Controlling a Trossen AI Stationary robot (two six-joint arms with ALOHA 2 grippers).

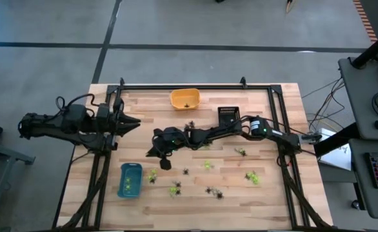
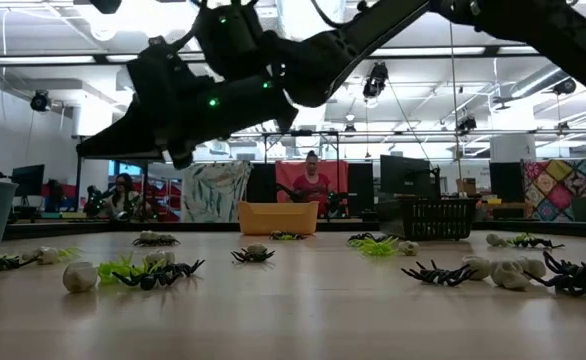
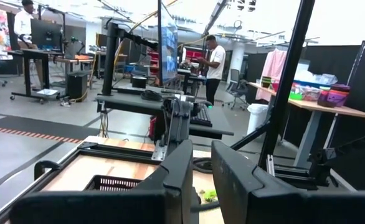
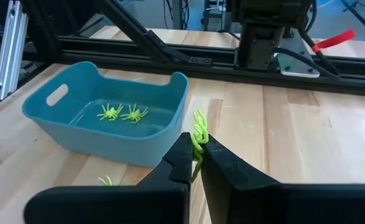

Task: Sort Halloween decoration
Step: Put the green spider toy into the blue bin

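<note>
My right gripper [image 4: 196, 155] is shut on a lime-green spider trinket [image 4: 199, 132] above the table's middle left [image 1: 153, 153], just short of the blue tray [image 4: 108, 115]. Two green spiders [image 4: 121, 112] lie in that tray. Other green, black and whitish trinkets [image 1: 208, 179] lie scattered on the wooden table [image 1: 266, 193]. My left gripper [image 3: 201, 177] waits over the table's left edge [image 1: 136, 124], pointing level toward the right. Its fingers are nearly together, with nothing between them. My right gripper pinches the lime-green spider [image 4: 198, 144] between its two fingertips. The legs [image 4: 199, 119] stick out past the finger ends. The fingers come from the table's right side, slanting slightly down toward the blue tray. The spider is lifted clear of the table.
An orange tray [image 1: 184, 98] stands at the far edge and a black basket tray [image 1: 228, 116] to its right. The blue tray [image 1: 129, 179] sits near the front left. Black frame rails [image 1: 195, 86] border the table. People stand in the room beyond.
</note>
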